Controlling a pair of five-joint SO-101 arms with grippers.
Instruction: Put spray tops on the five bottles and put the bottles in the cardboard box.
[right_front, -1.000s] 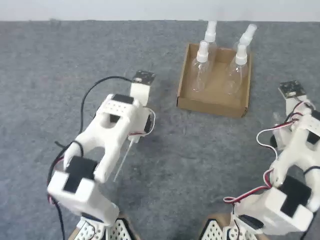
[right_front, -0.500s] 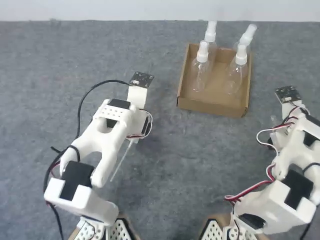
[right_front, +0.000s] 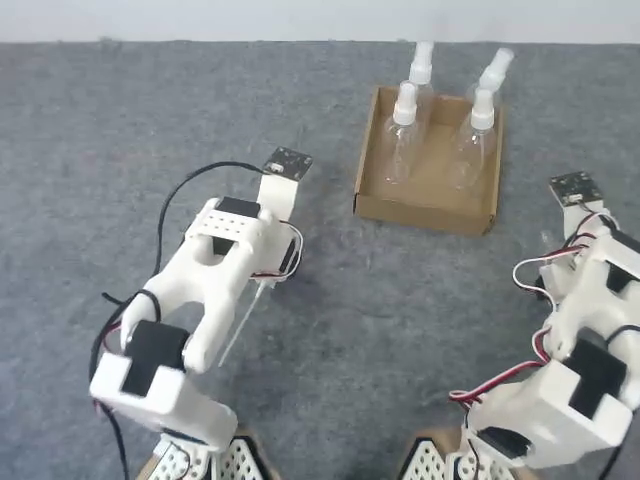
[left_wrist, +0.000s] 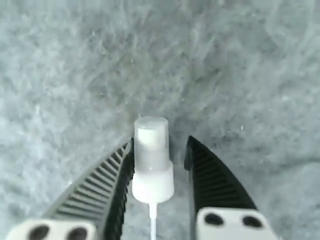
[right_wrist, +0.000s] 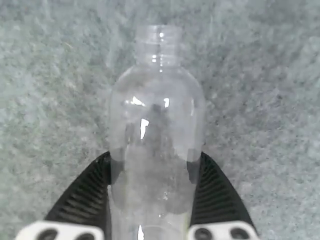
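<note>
Left claw (left_wrist: 159, 143) is open around spray top (left_wrist: 152, 162) on carpet (left_wrist: 240, 60).

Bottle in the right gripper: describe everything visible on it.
The bottle is clear plastic, rounded at the shoulders, with a short threaded neck that is open: no spray top on it. It looks empty, with light glints on its wall. The right gripper is shut on its lower body, a black finger pressed to each side. Its neck points away from the wrist camera, over the grey mat.
</note>
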